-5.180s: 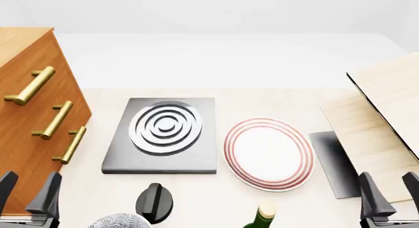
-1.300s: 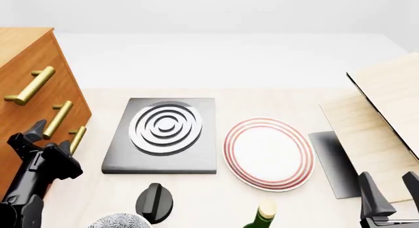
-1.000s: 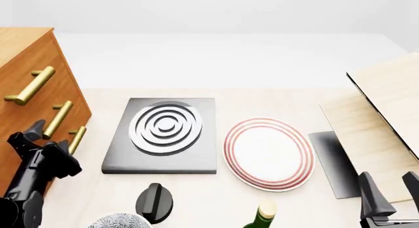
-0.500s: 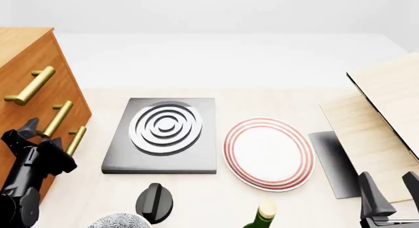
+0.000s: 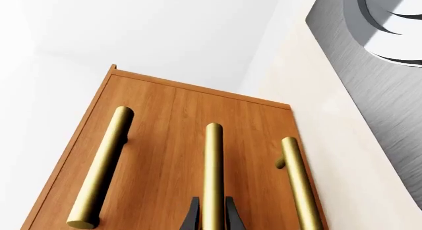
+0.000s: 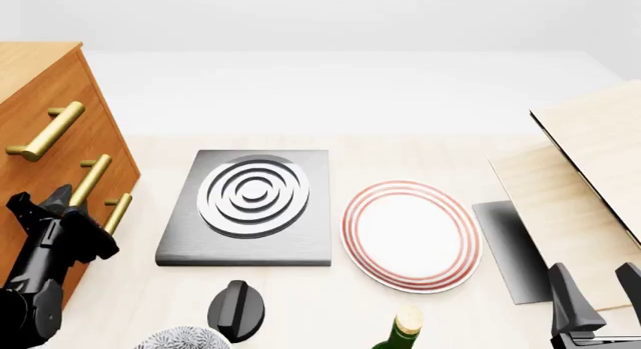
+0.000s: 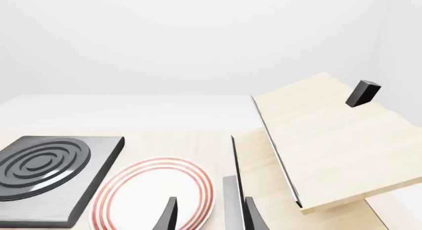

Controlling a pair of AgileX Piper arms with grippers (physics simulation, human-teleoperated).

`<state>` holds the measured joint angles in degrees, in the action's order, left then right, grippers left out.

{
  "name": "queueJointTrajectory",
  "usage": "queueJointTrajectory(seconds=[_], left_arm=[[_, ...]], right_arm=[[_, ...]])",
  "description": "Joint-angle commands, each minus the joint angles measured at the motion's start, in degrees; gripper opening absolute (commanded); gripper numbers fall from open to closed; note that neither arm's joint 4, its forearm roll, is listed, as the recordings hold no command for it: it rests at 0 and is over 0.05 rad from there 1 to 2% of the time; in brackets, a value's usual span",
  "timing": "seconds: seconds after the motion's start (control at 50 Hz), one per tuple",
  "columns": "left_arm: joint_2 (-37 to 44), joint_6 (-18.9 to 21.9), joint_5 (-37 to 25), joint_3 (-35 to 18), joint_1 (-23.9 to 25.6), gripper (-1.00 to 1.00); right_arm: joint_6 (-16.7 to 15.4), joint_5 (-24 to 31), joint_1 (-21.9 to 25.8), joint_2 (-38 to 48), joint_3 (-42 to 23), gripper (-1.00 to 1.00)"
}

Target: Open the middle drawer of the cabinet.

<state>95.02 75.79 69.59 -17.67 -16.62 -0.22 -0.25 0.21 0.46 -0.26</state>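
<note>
The middle drawer (image 6: 62,185) sits in the cabinet (image 6: 40,109) at the far left of the table, between the top drawer and the lowest one. It looks shut, flush with the other two fronts. Its brass handle (image 5: 212,175) is the middle bar of three in my left wrist view.

A few seconds ago my left gripper (image 6: 52,215) was resting low at the near edge. Now I have lifted it and brought it up to the cabinet front. In the last second it has only crept a little closer to the handle. I think that means I am lined up and almost ready to grab and pull.

The left wrist view shows what the front view cannot: the two fingertips (image 5: 192,216) sit one on each side of the middle bar, very close to it. I cannot tell if they are squeezing it yet. From the front I only see the dark gripper against the wood, just below the handle.

My right gripper (image 6: 596,300) waits at the near right, fingers spread apart, holding nothing. Its own view shows a red-ringed plate (image 7: 155,193), a grey burner plate (image 7: 46,173) and pale wooden boards (image 7: 329,141), but no cabinet.
</note>
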Motion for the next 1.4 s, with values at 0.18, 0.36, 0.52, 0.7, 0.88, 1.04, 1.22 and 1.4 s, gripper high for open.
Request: queueJointTrajectory(seconds=[0.18,0.36,0.52,0.7,0.88,1.04,1.22,1.4], left_arm=[[-0.84,1.46,0.31,-0.12,-0.36,-1.00],[-0.39,2.76,0.31,-0.39,0.67,-1.00],[-1.92,4.31,0.31,-0.13,4.46,-1.00],[-2.82,4.99,0.31,-0.43,9.82,-1.00],[-0.47,6.56,0.31,-2.11,12.85,-1.00],[1.99,7.53,0.31,-4.61,16.33,-1.00],[4.88,8.88,0.31,-6.80,20.33,-1.00],[5.64,9.43,0.31,-6.83,22.95,-1.00]], right_arm=[[0.02,0.00,-0.01,0.00,0.00,1.00],[0.01,0.00,0.01,0.00,0.00,1.00],[0.00,0.00,-0.01,-0.01,0.00,1.00],[0.00,0.00,-0.01,0.00,0.00,1.00],[-0.01,0.00,0.00,0.00,0.00,1.00],[-0.01,0.00,0.01,0.00,0.00,1.00],[0.00,0.00,-0.01,-0.01,0.00,1.00],[0.00,0.00,0.00,0.00,0.00,1.00]])
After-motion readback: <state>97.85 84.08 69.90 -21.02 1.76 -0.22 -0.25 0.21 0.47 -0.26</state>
